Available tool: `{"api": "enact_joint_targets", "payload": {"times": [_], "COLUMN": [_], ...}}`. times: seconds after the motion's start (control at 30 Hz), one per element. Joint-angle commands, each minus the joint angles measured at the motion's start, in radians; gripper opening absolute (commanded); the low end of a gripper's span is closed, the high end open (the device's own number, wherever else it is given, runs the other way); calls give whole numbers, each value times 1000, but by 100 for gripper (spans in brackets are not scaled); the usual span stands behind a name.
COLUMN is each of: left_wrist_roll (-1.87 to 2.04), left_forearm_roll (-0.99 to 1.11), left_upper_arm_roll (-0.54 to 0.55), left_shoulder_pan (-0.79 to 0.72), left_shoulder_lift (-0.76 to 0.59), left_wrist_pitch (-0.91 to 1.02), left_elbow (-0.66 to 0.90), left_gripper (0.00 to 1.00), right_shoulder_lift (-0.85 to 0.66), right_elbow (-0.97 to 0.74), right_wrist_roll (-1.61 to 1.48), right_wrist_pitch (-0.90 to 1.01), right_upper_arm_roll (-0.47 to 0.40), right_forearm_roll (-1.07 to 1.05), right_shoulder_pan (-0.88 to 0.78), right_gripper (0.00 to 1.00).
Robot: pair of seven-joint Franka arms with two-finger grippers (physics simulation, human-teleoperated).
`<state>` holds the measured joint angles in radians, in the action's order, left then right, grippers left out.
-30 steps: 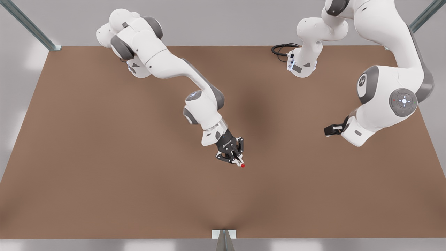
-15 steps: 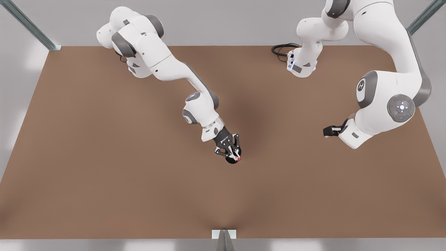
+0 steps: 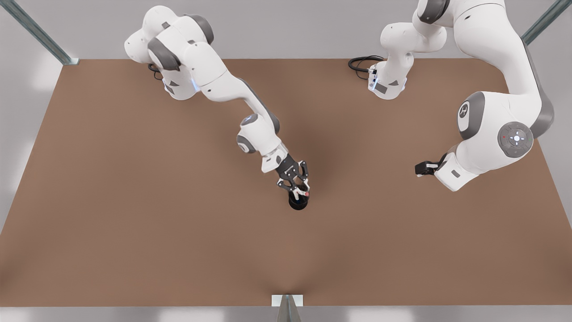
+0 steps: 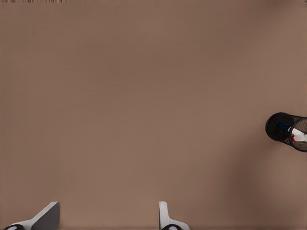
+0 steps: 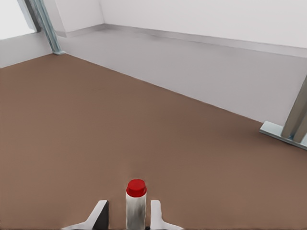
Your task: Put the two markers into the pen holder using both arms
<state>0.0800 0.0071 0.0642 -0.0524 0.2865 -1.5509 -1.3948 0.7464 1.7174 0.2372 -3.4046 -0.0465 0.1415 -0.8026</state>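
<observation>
1. Red-capped marker [image 5: 136, 203] stands upright, clamped in the right gripper [image 3: 298, 189], directly above the pen holder [image 3: 298, 203].
2. Left gripper [image 4: 108, 218], fingers apart, waits well apart from the holder.

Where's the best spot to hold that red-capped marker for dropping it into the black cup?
Grip the red marker on its white barrel just under the cap, pinched at two sides, coming from above. It stands upright, so this leaves its lower end free for the pen holder. The right gripper holds it so over the holder; the left gripper waits open at the front view's right.
</observation>
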Motion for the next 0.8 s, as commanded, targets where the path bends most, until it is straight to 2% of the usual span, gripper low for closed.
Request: {"api": "enact_joint_targets", "payload": {"times": [0.0, 0.07, 0.1, 0.17, 0.23, 0.33, 0.4, 0.5, 0.53, 0.63, 0.77], "left_wrist_roll": [-31, -31, -31, -37, -37, -35, -37, -36, -35, -35, -34], "left_forearm_roll": [-1, -1, -1, 2, 4, 5, 5, 4, 4, 4, 4], "left_upper_arm_roll": [0, 0, 0, 0, 0, 0, 0, 0, 0, 0, 0], "left_shoulder_pan": [0, 0, 0, 2, -3, -7, -4, -3, -4, -6, -9], "left_shoulder_lift": [-1, -1, -1, -3, -6, -7, -7, -9, -9, -7, -7], "left_wrist_pitch": [-5, -5, -5, -3, 3, 9, 14, 15, 15, 15, 15], "left_elbow": [0, 0, 0, 2, 2, 2, 2, 2, 2, 2, 2], "left_gripper": [100, 100, 100, 100, 100, 100, 100, 100, 100, 100, 100], "right_shoulder_lift": [-1, -12, -67, -264, -335, -588, -611, -650, -633, -498, -507], "right_elbow": [10, 7, 7, -68, -219, -203, -180, -114, -134, -361, -363], "right_wrist_roll": [7, 2, -2, 1, 7, -22, -72, -116, -133, -170, -161], "right_wrist_pitch": [-65, -56, 28, 593, 1068, 1616, 1708, 1757, 1765, 1806, 1812], "right_upper_arm_roll": [-19, -19, -21, -18, -18, -7, -4, 68, 71, 56, 68], "right_forearm_roll": [-28, -28, -26, -23, -28, -91, -92, -97, -94, -94, -69], "right_shoulder_pan": [-18, -6, 29, 137, 198, 514, 571, 654, 652, 643, 635], "right_gripper": [100, 100, 100, 100, 100, 100, 100, 100, 100, 100, 100]}}
